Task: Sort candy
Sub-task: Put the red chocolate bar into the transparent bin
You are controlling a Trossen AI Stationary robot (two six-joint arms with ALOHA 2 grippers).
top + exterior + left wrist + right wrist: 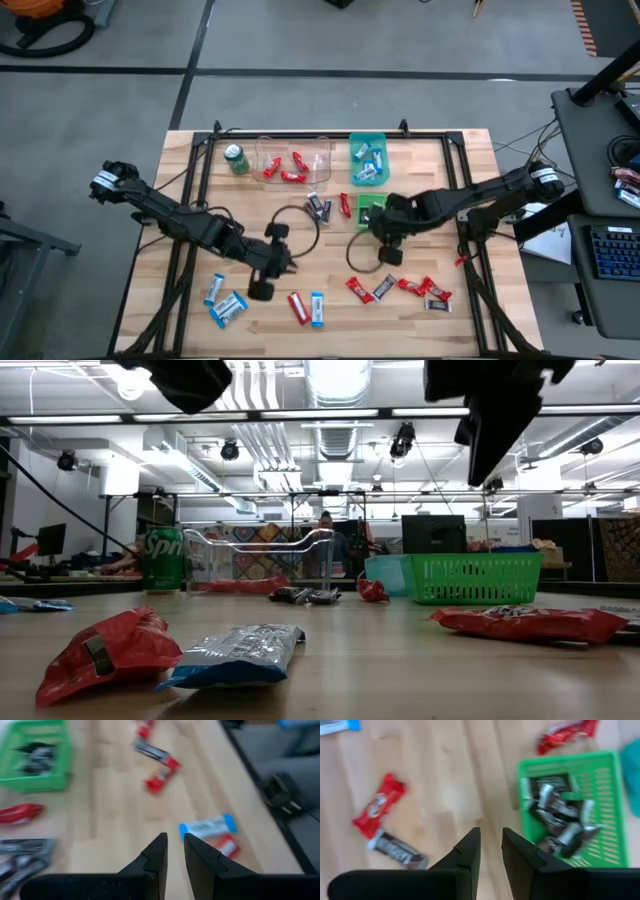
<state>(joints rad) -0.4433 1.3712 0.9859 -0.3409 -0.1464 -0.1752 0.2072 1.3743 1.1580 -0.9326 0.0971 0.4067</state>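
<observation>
Overhead, the left end effector hangs above the middle of the pale wooden slatted tabletop, its two dark fingers drawn to a narrow gap with nothing between them. The right end effector sits a little right of centre, just beside the small green mesh basket; its fingers also stand narrowly apart and empty. That basket holds the dark brown-and-silver wrapped bars. Along the far edge, the clear plastic bin contains shiny red wrapped bars, and the teal plastic bin next to it holds light blue-and-white wrapped bars. A green drink can stands upright at the clear bin's left. Loose candy is scattered over the near half: blue-and-white bars toward the front left, a red bar lying just beside a blue-and-white one front and centre, and a mixed cluster of red and dark bars at the front right. Three dark bars lie between the clear bin and the basket, with a single red bar just beside the basket. From table height, a red wrapper and a blue-and-white wrapper lie nearest the camera, touching each other.
</observation>
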